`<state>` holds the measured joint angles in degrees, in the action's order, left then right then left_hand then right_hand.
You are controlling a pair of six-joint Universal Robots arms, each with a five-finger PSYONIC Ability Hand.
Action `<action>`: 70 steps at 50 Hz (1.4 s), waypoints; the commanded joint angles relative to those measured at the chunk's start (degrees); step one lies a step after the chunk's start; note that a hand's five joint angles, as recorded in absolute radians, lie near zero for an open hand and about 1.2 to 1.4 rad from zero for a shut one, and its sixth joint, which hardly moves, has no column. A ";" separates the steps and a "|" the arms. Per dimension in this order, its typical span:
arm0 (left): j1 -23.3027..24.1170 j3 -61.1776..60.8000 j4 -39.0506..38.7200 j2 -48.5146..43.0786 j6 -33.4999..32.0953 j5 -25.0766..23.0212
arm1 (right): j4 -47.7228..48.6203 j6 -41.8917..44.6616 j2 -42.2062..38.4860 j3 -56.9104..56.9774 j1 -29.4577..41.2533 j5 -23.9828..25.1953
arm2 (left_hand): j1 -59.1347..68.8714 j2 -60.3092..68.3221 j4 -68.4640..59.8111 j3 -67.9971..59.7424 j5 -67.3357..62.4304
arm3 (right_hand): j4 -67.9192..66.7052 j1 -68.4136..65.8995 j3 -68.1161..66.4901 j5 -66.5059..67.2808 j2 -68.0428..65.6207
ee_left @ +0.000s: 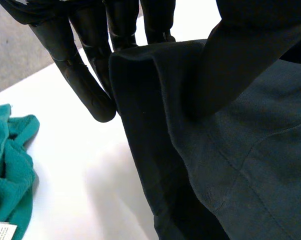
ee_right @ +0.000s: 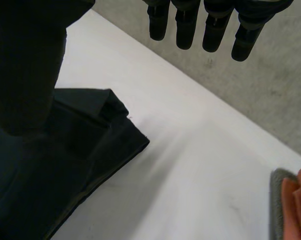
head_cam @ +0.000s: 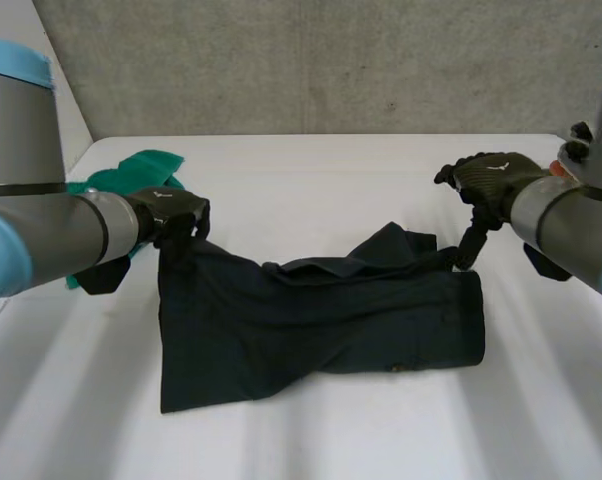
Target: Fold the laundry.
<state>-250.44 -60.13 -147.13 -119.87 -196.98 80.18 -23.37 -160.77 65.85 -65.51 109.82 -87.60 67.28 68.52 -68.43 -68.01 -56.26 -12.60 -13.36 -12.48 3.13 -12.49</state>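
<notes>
A dark navy garment (head_cam: 311, 320) lies crumpled across the middle of the white table (head_cam: 311, 180). My left hand (head_cam: 171, 212) holds its upper left corner a little above the table. In the left wrist view that edge of the garment (ee_left: 230, 165) is pinched between the fingers (ee_left: 85, 75) and the thumb. My right hand (head_cam: 496, 175) hovers over the garment's upper right corner, with its thumb pointing down to the cloth. In the right wrist view its fingers (ee_right: 210, 30) are straight and apart from the thumb (ee_right: 25, 65), and the garment (ee_right: 50, 175) lies below on the table.
A teal towel (head_cam: 131, 175) is bunched at the table's back left, behind my left hand, and shows beside the garment (ee_left: 8, 165) with a white label. An orange and grey thing (ee_right: 290, 200) lies on the table beyond the right hand. A grey wall (head_cam: 311, 60) backs the table.
</notes>
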 commanded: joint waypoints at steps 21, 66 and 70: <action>-1.10 -11.51 -6.85 7.64 -0.25 -0.73 | -5.99 3.00 25.36 -32.91 -12.79 18.96 | 12.72 11.48 -11.57 -11.99 -13.74 | -32.06 -31.30 -32.18 31.53 -32.16; -0.22 30.86 -32.76 5.51 14.59 9.81 | 50.06 -9.11 6.92 5.21 0.39 -3.97 | 12.72 11.48 -11.57 -11.99 -13.74 | -67.40 -66.64 -67.52 66.87 -67.51; -0.40 26.12 -43.40 8.86 19.08 10.70 | 52.73 -10.62 6.48 9.26 0.92 -5.91 | 12.72 11.48 -11.57 -11.99 -13.74 | -67.40 -66.64 -67.52 66.87 -67.51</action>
<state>-250.37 -30.67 -173.67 -116.73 -186.03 88.58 20.75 -166.62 72.74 -62.92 110.59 -90.23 67.28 68.66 -68.46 -68.19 -56.26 -68.47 -63.35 -67.93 57.23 -67.38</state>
